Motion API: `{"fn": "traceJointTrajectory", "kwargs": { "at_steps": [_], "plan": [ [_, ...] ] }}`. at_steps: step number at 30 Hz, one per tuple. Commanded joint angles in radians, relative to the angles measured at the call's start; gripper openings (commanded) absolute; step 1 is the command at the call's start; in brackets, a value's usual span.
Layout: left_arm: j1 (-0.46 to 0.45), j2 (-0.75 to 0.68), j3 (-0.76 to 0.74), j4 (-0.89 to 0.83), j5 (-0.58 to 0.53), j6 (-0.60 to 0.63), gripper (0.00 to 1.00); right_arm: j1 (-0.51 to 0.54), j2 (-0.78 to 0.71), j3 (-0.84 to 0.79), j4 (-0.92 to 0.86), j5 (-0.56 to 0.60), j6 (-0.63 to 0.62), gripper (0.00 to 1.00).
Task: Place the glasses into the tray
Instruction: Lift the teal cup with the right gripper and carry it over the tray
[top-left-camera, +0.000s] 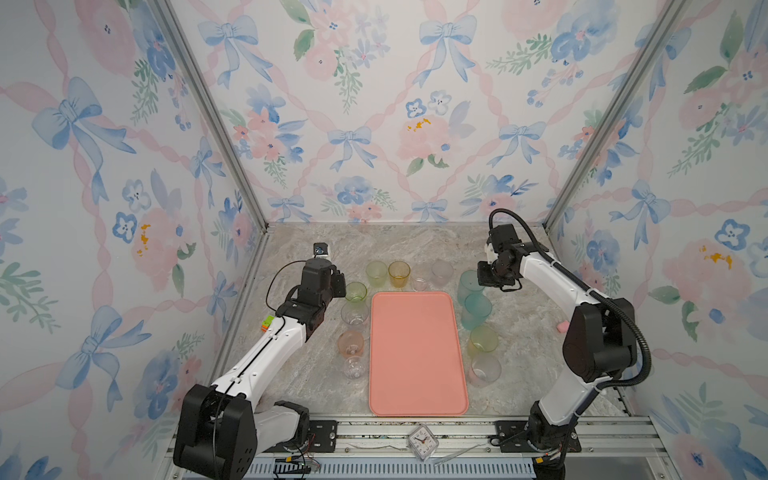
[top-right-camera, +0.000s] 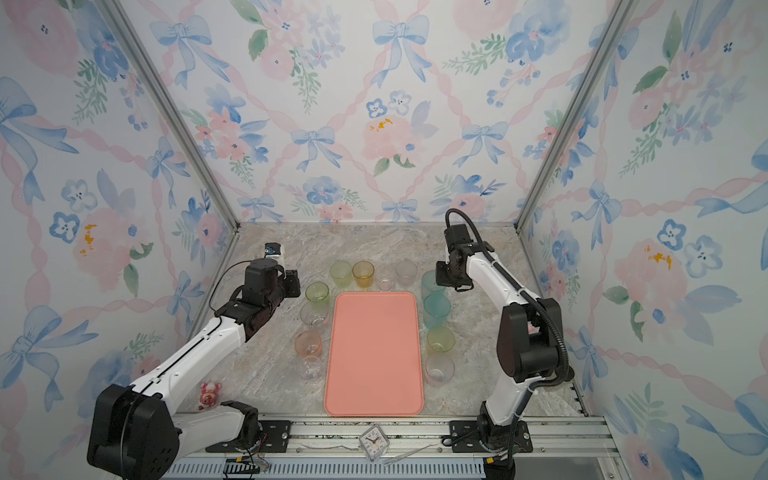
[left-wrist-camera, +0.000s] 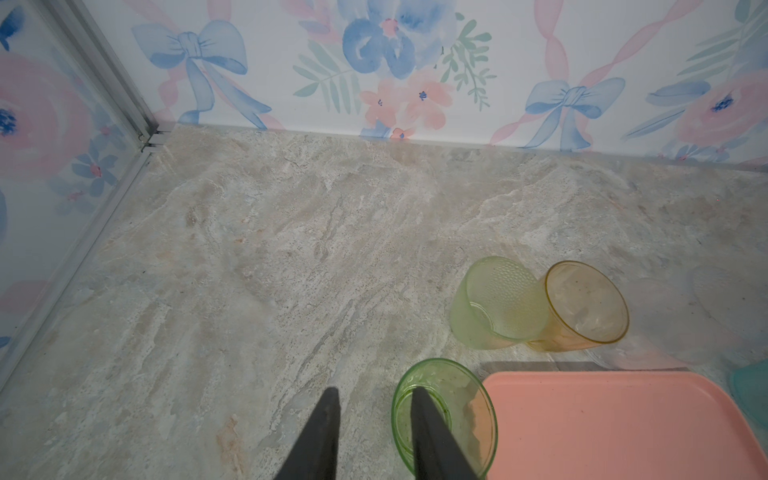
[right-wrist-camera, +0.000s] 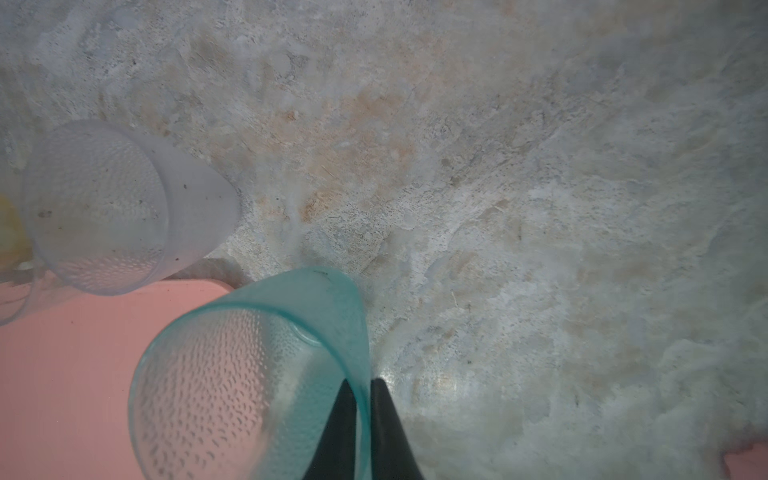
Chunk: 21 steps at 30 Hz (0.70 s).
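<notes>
Floral wallpaper (top-left-camera: 374, 124) closes in a marble-look tabletop (top-left-camera: 316, 249), and the tray (top-left-camera: 417, 353) lies bare in the middle of it. The glasses (top-left-camera: 399, 273) are ranged along its far end and both long sides, none of them in it yet. Your right gripper (right-wrist-camera: 362, 380) is pressed onto the wall of the teal glass (right-wrist-camera: 249, 374) just beside the tray's far right corner, one finger inside and one outside. That is a rim pinch, probably chosen because the tumbler is too wide to span. You cannot tell whether it is clear of the table. Your left gripper (left-wrist-camera: 375, 390) hovers part open, higher than the rim of the green glass (left-wrist-camera: 457, 399) at the far left corner, not pinching it. Opening it wider looks like your next move. Go gently, since a thin wall could slip or tip.
</notes>
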Motion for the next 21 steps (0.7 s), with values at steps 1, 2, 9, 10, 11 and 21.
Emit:
{"fn": "traceJointTrajectory", "kwargs": {
  "at_steps": [1, 2, 9, 10, 11, 21],
  "plan": [
    [0.011, -0.026, -0.014, 0.000, 0.010, -0.009, 0.32, 0.016, 0.015, 0.034, -0.045, 0.048, -0.005, 0.07],
    [0.011, -0.028, -0.016, -0.001, 0.010, -0.008, 0.32, 0.016, 0.013, 0.034, -0.043, 0.053, -0.006, 0.06],
    [0.012, -0.024, -0.021, 0.001, 0.019, -0.006, 0.31, 0.024, -0.030, 0.060, -0.039, 0.103, -0.027, 0.01],
    [0.012, -0.023, -0.024, 0.001, 0.020, -0.006, 0.31, 0.024, -0.042, 0.072, -0.041, 0.109, -0.031, 0.01],
    [0.012, -0.022, -0.024, 0.000, 0.021, -0.006, 0.31, 0.024, -0.051, 0.086, -0.046, 0.114, -0.037, 0.01],
    [0.012, -0.042, -0.052, 0.002, 0.009, 0.001, 0.32, 0.081, -0.145, 0.318, -0.201, 0.081, -0.083, 0.01]
  ]
}}
